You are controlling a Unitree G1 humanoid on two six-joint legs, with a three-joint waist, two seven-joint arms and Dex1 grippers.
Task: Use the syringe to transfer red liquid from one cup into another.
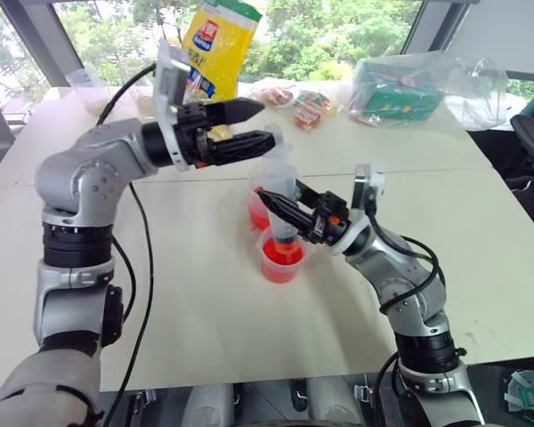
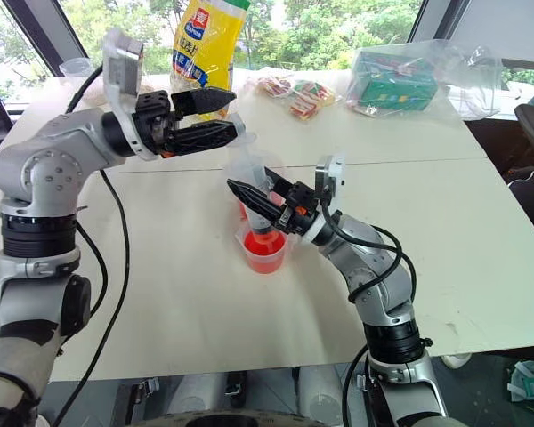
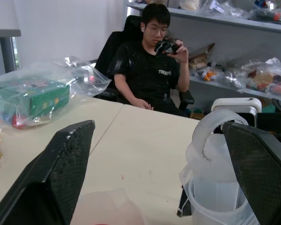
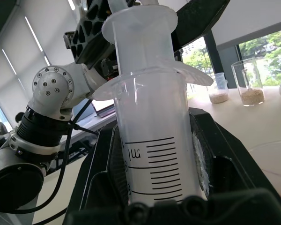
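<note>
We hold the syringe (image 1: 280, 200) upright in our right gripper (image 1: 289, 213), whose two black fingers are clamped on its clear barrel, as the right wrist view shows plainly. Its small tip points down into the near cup (image 1: 281, 260), which holds red liquid (image 1: 281, 265); we cannot tell whether the tip touches the liquid. The barrel looks empty of red in the right wrist view, so we judge that the draw has not begun.

Our left gripper (image 1: 254, 124) hovers at the top of the syringe, its fingers spread apart with the white plunger (image 3: 215, 140) standing between them, apart from both pads. We judge the step in hand to be taking hold of the plunger. The next move calls for closing those fingers on the plunger's ring and pulling it straight up while the right gripper keeps the barrel steady and the tip low in the liquid.

By count: one syringe and two red-filled cups, the second cup (image 1: 259, 210) just behind the first at about eleven o'clock from it. On the table (image 1: 205, 294), at twelve o'clock from the cups, stands one yellow bag (image 1: 218, 44); at one o'clock lies one green box in clear wrap (image 1: 396, 93). Two small cups of beige grains (image 4: 248, 84) show in the right wrist view. One person (image 3: 152, 61) sits beyond the table.
</note>
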